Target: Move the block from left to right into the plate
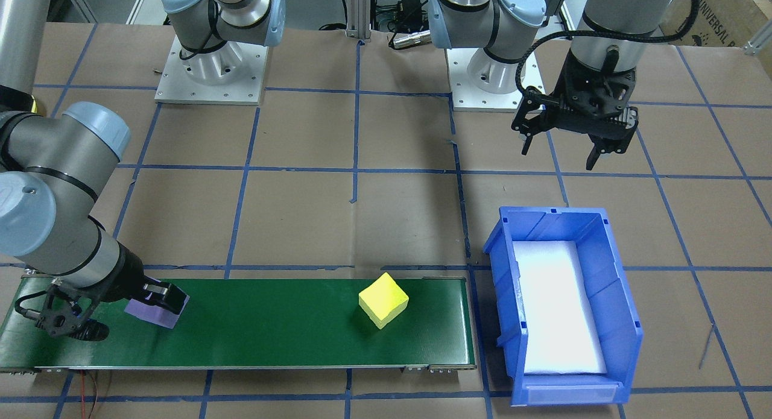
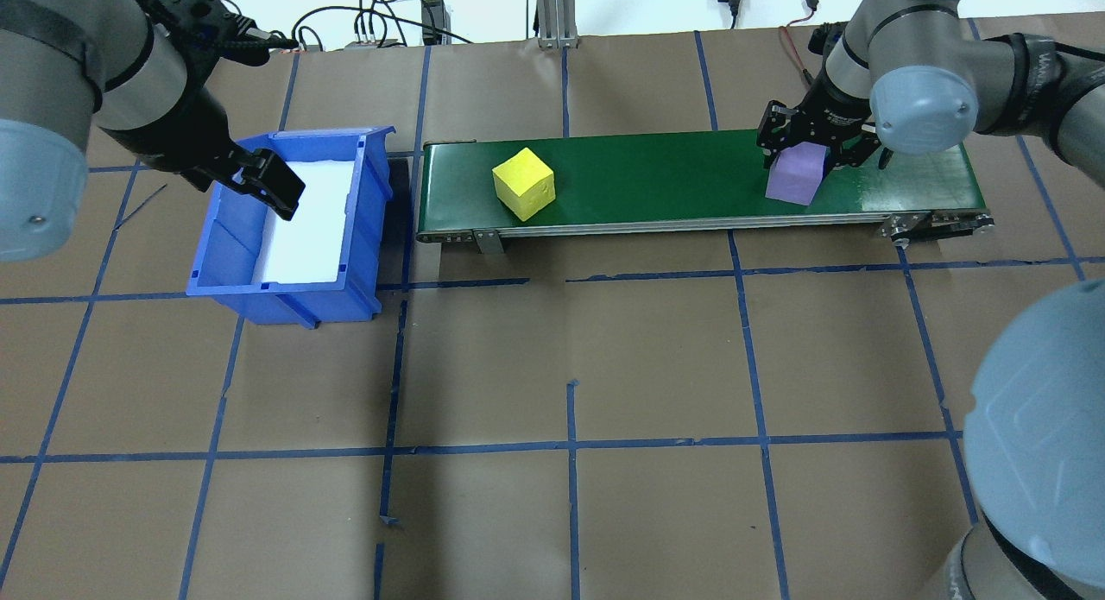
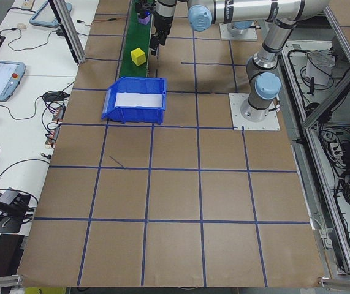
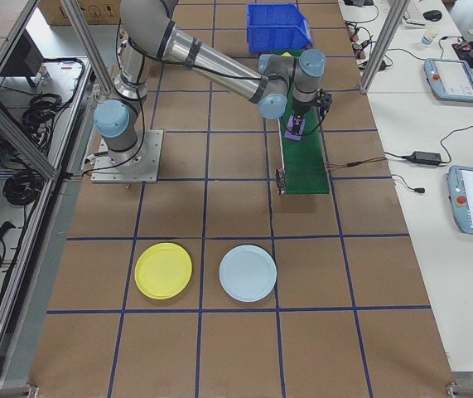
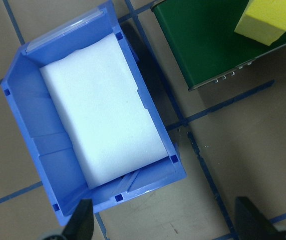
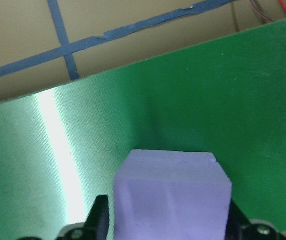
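A purple block (image 1: 154,313) (image 2: 796,177) sits at one end of the green conveyor belt (image 1: 271,328). My right gripper (image 1: 160,304) (image 2: 807,155) is shut on it, and the fingers (image 6: 100,220) press its sides in the right wrist view. Further along the belt lies a yellow block (image 1: 383,299) (image 2: 522,182), untouched. My left gripper (image 1: 561,151) (image 5: 165,225) hangs open and empty above the blue bin (image 1: 621,298). The yellow plate (image 4: 163,270) shows clearly only in the exterior right view, on the table far from the belt.
A light blue plate (image 4: 248,272) lies beside the yellow one. The blue bin (image 2: 224,255), lined with white foam, stands just off the belt's other end. Both arm bases are bolted to the table behind the belt.
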Controlling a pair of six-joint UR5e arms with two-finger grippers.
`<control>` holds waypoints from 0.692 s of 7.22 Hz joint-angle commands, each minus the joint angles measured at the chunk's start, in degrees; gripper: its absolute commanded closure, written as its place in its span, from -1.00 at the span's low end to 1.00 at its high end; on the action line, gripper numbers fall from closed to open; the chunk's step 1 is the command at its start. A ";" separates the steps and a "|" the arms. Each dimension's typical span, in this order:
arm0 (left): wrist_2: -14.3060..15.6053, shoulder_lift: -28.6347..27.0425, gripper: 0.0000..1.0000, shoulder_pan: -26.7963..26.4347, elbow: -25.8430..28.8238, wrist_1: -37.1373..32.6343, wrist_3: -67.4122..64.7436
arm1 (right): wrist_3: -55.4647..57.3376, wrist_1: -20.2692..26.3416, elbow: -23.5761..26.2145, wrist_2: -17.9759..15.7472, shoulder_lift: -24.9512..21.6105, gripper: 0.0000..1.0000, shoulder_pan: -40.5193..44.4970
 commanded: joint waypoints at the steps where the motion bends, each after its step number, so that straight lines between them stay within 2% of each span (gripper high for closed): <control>1: -0.29 0.92 -1.00 1.99 0.61 -4.21 -4.09 | -0.07 0.30 -0.10 -3.20 0.00 0.21 -0.10; 2: -0.20 1.10 -1.00 1.82 1.39 -6.05 -8.46 | -1.03 0.38 -1.06 -3.12 -0.52 0.22 -0.80; 3: -0.12 1.27 -1.00 1.73 1.84 -7.72 -10.33 | -4.95 3.34 -4.81 -3.46 -0.70 0.22 -4.72; 4: -0.11 1.71 -1.00 1.64 1.75 -9.13 -12.62 | -8.21 8.68 -7.28 -4.68 -0.88 0.25 -8.15; 5: -0.11 2.15 -1.00 1.64 1.84 -10.18 -14.81 | -12.51 11.08 -7.22 -6.61 -1.40 0.25 -11.67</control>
